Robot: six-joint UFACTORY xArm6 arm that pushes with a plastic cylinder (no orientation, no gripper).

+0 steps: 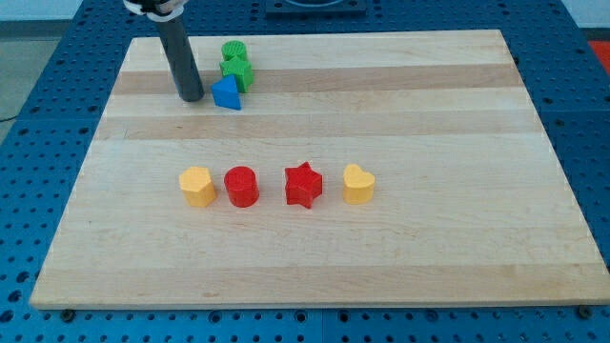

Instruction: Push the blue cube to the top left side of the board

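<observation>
The blue block sits near the view's top left of the wooden board; its shape looks wedge-like rather than plainly cubic. It touches a green block just above it to the right, and a green cylinder stands behind that. My tip rests on the board just left of the blue block, a small gap apart. The dark rod rises from the tip to the view's top edge.
A row of blocks lies across the board's middle: a yellow hexagon-like block, a red cylinder, a red star and a yellow heart-like block. The board lies on a blue perforated table.
</observation>
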